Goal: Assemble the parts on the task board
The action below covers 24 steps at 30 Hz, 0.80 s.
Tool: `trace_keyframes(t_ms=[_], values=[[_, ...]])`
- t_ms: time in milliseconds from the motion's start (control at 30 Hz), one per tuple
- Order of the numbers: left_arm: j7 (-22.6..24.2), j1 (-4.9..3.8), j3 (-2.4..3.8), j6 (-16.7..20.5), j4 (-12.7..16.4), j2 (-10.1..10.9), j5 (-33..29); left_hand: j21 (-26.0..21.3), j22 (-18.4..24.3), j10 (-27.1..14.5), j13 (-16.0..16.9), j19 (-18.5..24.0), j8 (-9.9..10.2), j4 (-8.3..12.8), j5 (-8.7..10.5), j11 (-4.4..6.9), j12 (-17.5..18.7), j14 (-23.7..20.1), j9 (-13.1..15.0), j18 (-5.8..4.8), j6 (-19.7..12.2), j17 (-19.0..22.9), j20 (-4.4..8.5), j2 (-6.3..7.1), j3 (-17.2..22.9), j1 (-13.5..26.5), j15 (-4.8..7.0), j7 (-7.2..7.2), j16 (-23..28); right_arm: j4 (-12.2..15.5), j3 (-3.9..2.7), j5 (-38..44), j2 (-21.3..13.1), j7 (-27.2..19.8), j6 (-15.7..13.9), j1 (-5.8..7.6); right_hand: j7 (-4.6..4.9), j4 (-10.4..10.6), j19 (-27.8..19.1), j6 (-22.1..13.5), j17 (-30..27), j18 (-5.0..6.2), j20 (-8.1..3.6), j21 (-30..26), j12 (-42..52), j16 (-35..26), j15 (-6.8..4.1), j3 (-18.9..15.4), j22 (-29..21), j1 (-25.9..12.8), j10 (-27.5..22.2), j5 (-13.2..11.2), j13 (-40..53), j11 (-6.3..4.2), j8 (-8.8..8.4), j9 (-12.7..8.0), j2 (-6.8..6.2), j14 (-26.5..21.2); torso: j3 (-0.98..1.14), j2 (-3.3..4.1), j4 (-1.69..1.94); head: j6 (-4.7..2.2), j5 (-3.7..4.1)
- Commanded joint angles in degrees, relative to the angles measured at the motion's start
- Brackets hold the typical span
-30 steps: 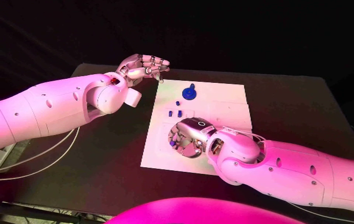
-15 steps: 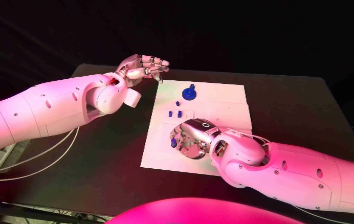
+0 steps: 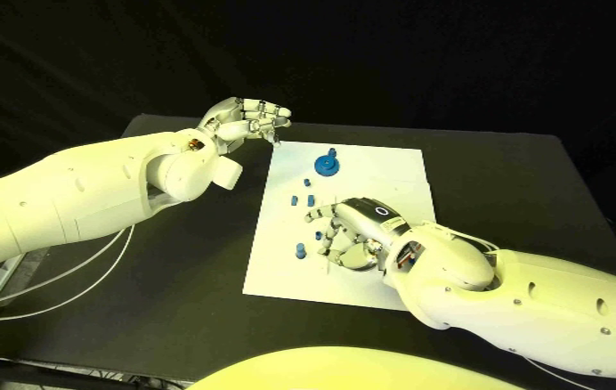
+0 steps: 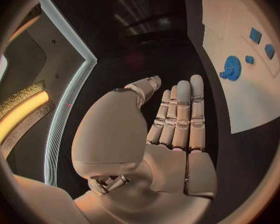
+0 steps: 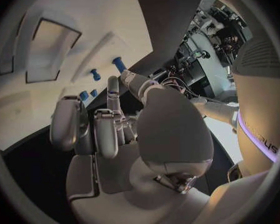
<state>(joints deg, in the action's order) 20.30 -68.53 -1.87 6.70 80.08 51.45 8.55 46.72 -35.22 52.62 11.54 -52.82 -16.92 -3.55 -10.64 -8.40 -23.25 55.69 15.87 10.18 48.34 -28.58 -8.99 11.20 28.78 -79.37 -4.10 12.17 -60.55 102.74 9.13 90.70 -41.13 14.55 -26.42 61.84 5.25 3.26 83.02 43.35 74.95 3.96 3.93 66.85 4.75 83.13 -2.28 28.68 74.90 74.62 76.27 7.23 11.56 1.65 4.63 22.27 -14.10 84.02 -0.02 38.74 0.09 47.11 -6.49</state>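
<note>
Moved: right hand has shifted toward 3 o'clock, uncovering a small blue part.
Task board: mid-table; gear at 12 o'clock, small pegs centre-left.
Right hand: released, fingers curled.
Left hand: partly open, off the board's 10 o'clock corner.

white task board, blue parts, black table

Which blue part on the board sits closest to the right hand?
The lone small blue peg near the task board's left edge, just beside the right hand's fingertips. The paired small pieces and the blue gear lie farther up the board.
</note>
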Motion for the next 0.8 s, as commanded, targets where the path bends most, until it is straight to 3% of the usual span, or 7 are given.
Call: trace_keyframes(t_ms=[33, 167, 267, 333, 400, 467, 800], values=[[0.4, -0.02, 0.03, -0.9, 0.1, 0.1, -0.1, -0.3, 0.1, -0.3, -0.1, 0.1, -0.2, 0.0, -0.22, 0.03, -0.2, -0.3, -0.1, 0.31, -0.4, 0.1, -0.36, 0.01, -0.4, -0.3, -0.01, -0.05, 0.3, 0.9, -0.23, -7.4, -2.7, -5.5, -5.9, 1.24, 1.98, 0.7, -0.8, 2.6, 0.2, 0.5, -0.1, -2.5, 0.4, -0.2, 0.21, -2.4, 7.9, 1.3, 0.3, 0.5, 0.9, 0.43, 1.34, 0.5, 0.16, 3.0, -0.01, -0.13, -0.06, -0.31, 0.52], [0.4, 0.01, -0.01, -0.9, 0.0, 0.2, -0.1, -0.3, 0.1, -0.3, -0.1, 0.1, -0.2, 0.0, -0.22, 0.03, -0.2, -0.3, -0.1, 0.31, -0.4, 0.1, -0.36, 0.01, -0.4, -0.3, -0.01, -0.05, 0.3, 1.7, -0.35, -16.5, -7.3, -6.8, -4.4, 3.42, 3.35, 2.5, -1.1, 9.4, -0.2, 0.56, 0.87, -3.5, 2.3, -0.4, 1.53, -4.0, 7.7, 0.2, 0.3, 0.2, 2.7, 2.03, 5.33, 1.6, -0.16, 2.9, -0.06, -0.26, -0.18, -0.65, 1.29], [0.4, 0.04, -0.04, -0.8, 0.0, 0.4, -0.1, -0.3, 0.1, -0.3, -0.1, 0.1, -0.2, 0.0, -0.22, 0.03, -0.2, -0.3, -0.1, 0.31, -0.4, 0.1, -0.36, 0.01, -0.4, -0.3, -0.01, -0.05, 0.3, 2.4, -0.38, -20.1, -10.4, -6.6, -2.2, 4.27, 2.5, 4.0, -0.4, 9.9, 0.9, 0.42, 0.73, -1.9, 9.2, 0.3, 0.85, -7.1, 8.3, -0.5, 1.5, 0.9, 9.1, 1.16, 6.45, 1.6, -0.39, 3.2, -0.09, -0.44, -0.38, -0.76, 1.93], [0.6, 0.08, -0.07, -0.6, 0.0, 0.4, -0.1, -0.3, 0.1, -0.3, -0.1, 0.1, -0.2, 0.0, -0.22, 0.03, -0.2, -0.3, -0.1, 0.31, -0.4, 0.1, -0.36, 0.01, -0.4, -0.3, -0.01, -0.05, 0.3, 3.0, -0.37, -21.6, -12.5, -6.1, -1.1, 4.63, 1.71, 5.8, 0.1, 9.8, 1.3, 0.2, 0.27, -0.8, 20.6, 0.5, 0.54, -10.5, 8.9, -0.2, -1.0, 2.2, 20.4, 0.98, 8.03, 1.8, -0.12, 3.3, -0.03, -0.53, -0.5, -0.85, 2.38], [0.7, 0.14, -0.1, -0.5, 0.0, 0.5, -0.1, -0.4, 0.1, -0.3, -0.1, 0.1, -0.2, -0.1, -0.21, 0.03, -0.2, -0.3, -0.1, 0.31, -0.3, 0.1, -0.38, 0.04, -0.5, -0.3, -0.02, -0.05, 0.3, 3.5, -0.32, -22.3, -14.4, -5.0, 0.0, 4.83, 1.93, 9.0, 1.1, 9.1, 5.3, -0.26, 0.22, 1.6, 60.5, 2.7, 0.48, -13.4, 9.9, 0.0, 2.2, 2.9, 56.8, 0.86, 12.02, 2.7, 1.37, 4.2, 0.04, -0.57, -0.57, -1.14, 2.89], [0.8, 0.23, -0.12, -0.5, 0.1, 0.5, -0.1, -0.4, 0.1, -0.3, -0.1, 0.1, -0.2, -0.1, -0.21, 0.03, -0.2, -0.3, -0.1, 0.31, -0.3, 0.1, -0.38, 0.04, -0.5, -0.3, -0.02, -0.05, 0.3, 3.9, -0.26, -22.1, -16.0, -3.6, 0.9, 4.93, 1.94, 10.7, 1.7, 8.4, 7.8, -0.54, 0.38, 3.4, 70.9, 3.9, 0.73, -15.2, 10.5, 0.3, 5.4, 2.9, 65.9, 0.81, 14.42, 3.3, 1.8, 4.6, 0.1, -0.65, -0.69, -1.19, 3.14], [0.9, 0.6, -0.15, -0.4, 0.8, 0.7, -0.1, -0.4, 0.1, -0.3, -0.1, 0.1, -0.2, 0.0, -0.22, 0.04, -0.2, -0.3, -0.1, 0.31, -0.3, 0.1, -0.38, 0.04, -0.5, -0.4, -0.01, -0.07, 0.3, 6.2, 0.38, -15.6, -22.3, 4.9, 5.6, 4.93, 0.92, 13.5, 3.8, 8.6, 14.0, -1.74, -0.04, 10.6, 81.9, 6.5, 0.16, -24.8, 12.2, -3.4, 11.3, 3.2, 75.5, 0.08, 20.23, 5.3, 4.68, 5.8, -0.01, -0.61, -0.61, -0.85, 4.07]])
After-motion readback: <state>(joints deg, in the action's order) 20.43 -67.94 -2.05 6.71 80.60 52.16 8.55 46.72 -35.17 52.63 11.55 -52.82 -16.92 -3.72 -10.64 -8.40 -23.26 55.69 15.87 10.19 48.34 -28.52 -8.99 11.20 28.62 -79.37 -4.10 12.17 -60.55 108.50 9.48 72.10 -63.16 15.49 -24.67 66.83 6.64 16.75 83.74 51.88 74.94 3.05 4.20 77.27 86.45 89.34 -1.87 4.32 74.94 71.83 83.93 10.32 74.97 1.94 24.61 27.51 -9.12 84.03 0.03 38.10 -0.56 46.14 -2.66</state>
